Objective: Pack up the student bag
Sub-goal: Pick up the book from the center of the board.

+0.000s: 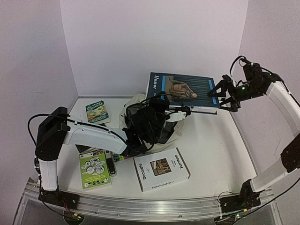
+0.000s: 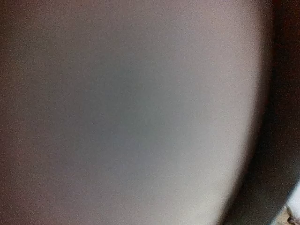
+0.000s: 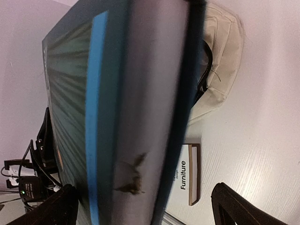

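The left arm (image 1: 89,136) rises from its base at the near left corner, bends sharply at the elbow, and lays its white forearm low across the table (image 1: 211,150) toward the centre. Beyond it, a small green book (image 1: 97,112) lies near the back left. A larger green booklet (image 1: 95,169) lies flat just under the forearm. The left gripper (image 1: 149,125) is buried in the dark mouth of the student bag (image 1: 132,101), and its own camera shows only a pale blur, so I cannot tell how its jaws stand, though they most likely hold something.

The bag sits at the middle of the table, toward the back, slumped in a soft cream heap. Its opening gapes upward and toward the near side, showing dark lining. It is too crumpled for its long axis to be read with confidence.

Near the front edge, right of centre, a white book marked "Decorate" (image 1: 161,176) lies flat and apart from the bag. Above the bag's far side a large blue book titled "Humor" (image 1: 183,89) is tilted up, cover toward the camera, its long axis running left to right.

The right arm (image 1: 286,122) climbs from the near right, arches high and reaches back leftward. The right gripper (image 1: 222,97) is spread wide at the blue book's right edge. From the wrist the book passes between the fingers (image 3: 236,208), with a clear gap on one side
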You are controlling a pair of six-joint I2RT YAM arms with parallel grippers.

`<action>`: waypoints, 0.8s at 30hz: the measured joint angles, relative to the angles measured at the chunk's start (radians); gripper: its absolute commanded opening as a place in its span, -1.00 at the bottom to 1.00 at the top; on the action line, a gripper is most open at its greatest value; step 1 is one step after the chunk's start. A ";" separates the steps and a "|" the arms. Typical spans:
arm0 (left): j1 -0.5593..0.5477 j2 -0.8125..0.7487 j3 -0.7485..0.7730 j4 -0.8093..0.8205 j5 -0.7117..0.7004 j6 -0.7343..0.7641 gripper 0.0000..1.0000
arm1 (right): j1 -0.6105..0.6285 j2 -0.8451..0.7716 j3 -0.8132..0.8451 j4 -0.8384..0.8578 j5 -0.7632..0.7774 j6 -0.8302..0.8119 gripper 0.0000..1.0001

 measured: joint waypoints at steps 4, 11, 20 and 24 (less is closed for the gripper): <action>0.000 0.007 0.000 0.053 -0.010 0.044 -0.98 | -0.052 0.002 -0.017 0.023 -0.079 0.037 0.97; 0.000 0.071 0.049 0.168 -0.034 0.109 -0.95 | -0.046 0.002 -0.068 0.099 -0.216 0.103 0.77; 0.000 0.110 0.084 0.202 -0.050 0.103 -0.08 | -0.020 0.005 -0.086 0.168 -0.283 0.140 -0.47; -0.003 0.109 0.083 0.181 -0.059 0.052 0.61 | -0.024 0.035 -0.044 0.175 -0.300 0.147 -0.80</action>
